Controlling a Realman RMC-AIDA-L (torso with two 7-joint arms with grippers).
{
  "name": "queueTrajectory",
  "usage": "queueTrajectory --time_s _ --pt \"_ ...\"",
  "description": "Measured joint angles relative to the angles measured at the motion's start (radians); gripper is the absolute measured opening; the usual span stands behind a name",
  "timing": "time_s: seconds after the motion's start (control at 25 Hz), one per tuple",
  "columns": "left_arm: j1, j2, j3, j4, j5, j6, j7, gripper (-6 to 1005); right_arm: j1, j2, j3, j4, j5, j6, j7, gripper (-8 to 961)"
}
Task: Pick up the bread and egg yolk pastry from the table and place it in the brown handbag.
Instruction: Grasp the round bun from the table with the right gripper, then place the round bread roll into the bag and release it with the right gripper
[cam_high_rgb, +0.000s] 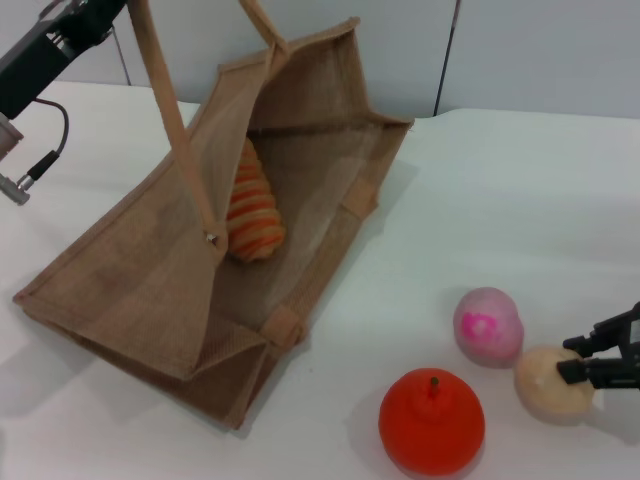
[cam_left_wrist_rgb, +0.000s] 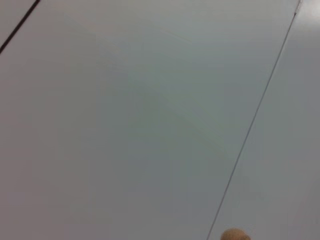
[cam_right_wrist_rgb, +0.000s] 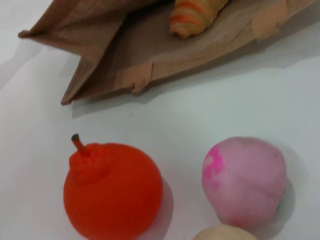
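White tabletop (cam_high_rgb: 500, 200) crowds the round tan egg yolk pastry (cam_high_rgb: 552, 384) against a pink ball (cam_high_rgb: 488, 325), so the right gripper (cam_high_rgb: 572, 358), jaws spread at the pastry, may knock both away from the coarse brown jute handbag (cam_high_rgb: 130, 290) already holding the striped orange-and-cream bread (cam_high_rgb: 254, 215), while the left gripper is mostly closed, likely holding something.

Bread (cam_high_rgb: 253, 208) in handbag (cam_high_rgb: 140, 280); pastry (cam_high_rgb: 553, 384) right.

Bright, even overhead light, no hard glare. Soft shadows under the brown handbag (cam_high_rgb: 150, 290) and red fruit (cam_high_rgb: 432, 422) on the white worktop (cam_high_rgb: 520, 220). Right wrist view slightly soft; left wrist view nearly featureless.
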Motion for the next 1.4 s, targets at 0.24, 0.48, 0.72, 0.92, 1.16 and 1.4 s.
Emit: queueTrajectory --time_s 0.24,0.48,0.72,0.92,1.16,1.4 --pt "-0.011 -0.001 0.003 0.000 0.005 -0.005 0.000 167 0.009 -0.009 0.009 -0.005 0.021 -0.012 0.000 316" --pt "-0.014 -0.002 0.003 0.000 0.009 -0.008 -0.010 167 0.004 -0.008 0.012 -0.050 0.094 -0.038 -0.001 281" --pt "-0.060 -0.005 0.006 -0.002 0.059 -0.009 -0.015 168 0.027 -0.008 0.011 -0.066 0.142 -0.041 0.003 237" --pt "-0.105 -0.005 0.007 -0.024 0.094 -0.015 -0.021 169 0.072 -0.005 0.005 -0.065 0.193 -0.040 0.007 210" --pt "-0.154 -0.006 0.047 -0.029 0.106 -0.039 -0.034 170 0.123 0.011 -0.028 -0.016 0.301 -0.007 -0.027 182" --pt "-0.184 -0.006 0.058 -0.029 0.109 -0.098 -0.072 171 0.214 0.012 -0.192 0.167 0.429 0.174 -0.076 178"
